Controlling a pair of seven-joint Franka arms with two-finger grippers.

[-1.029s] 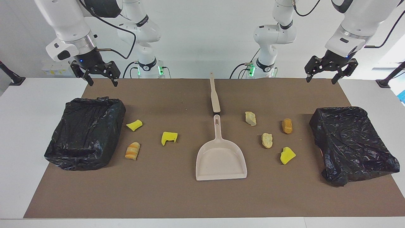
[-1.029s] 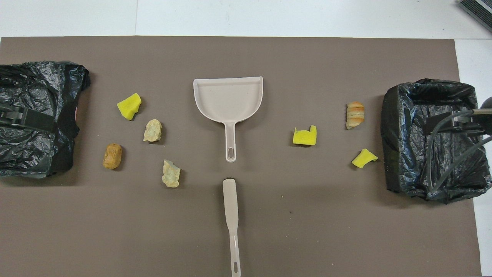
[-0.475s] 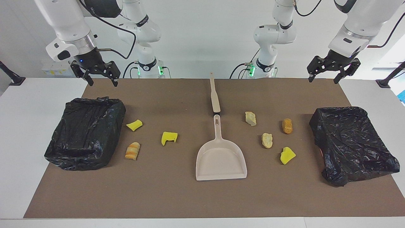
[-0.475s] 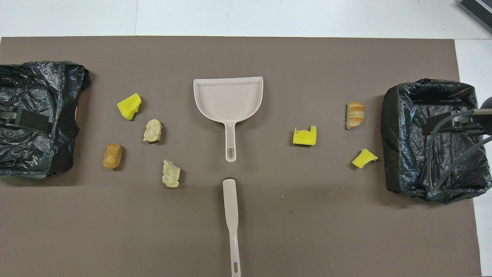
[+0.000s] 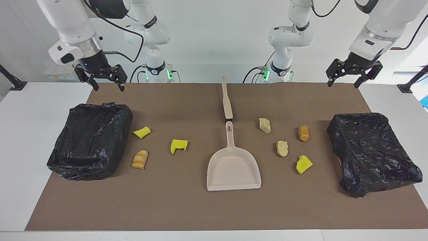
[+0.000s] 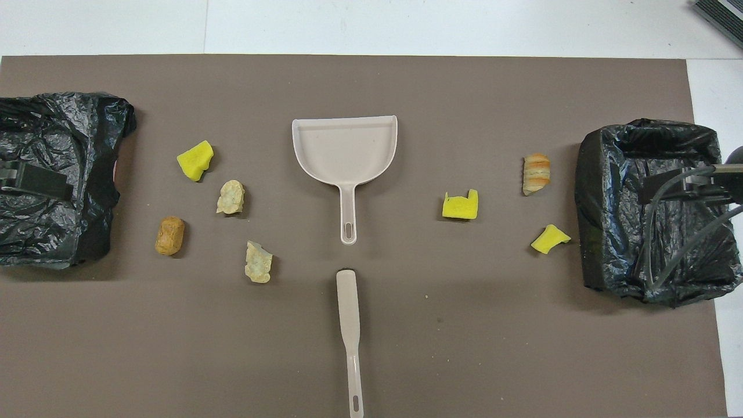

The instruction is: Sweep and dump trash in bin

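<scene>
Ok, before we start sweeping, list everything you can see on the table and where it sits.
Trash scraps: seven, yellow, tan and orange; four toward the left arm's end, three toward the right arm's end.
Dustpan: one, beige, mid-mat.
Brush: one, beige, nearer the robots than the dustpan, in line with its handle.
Bins: two, lined with black bags, one at each end.
Mat: one, brown, covering the table.
Left gripper: open, raised over the bin at its end, empty.
Right gripper: open, raised over the bin at its end, empty.

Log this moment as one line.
left gripper: open, empty | right gripper: open, empty | trash: unswept | dustpan: untouched
</scene>
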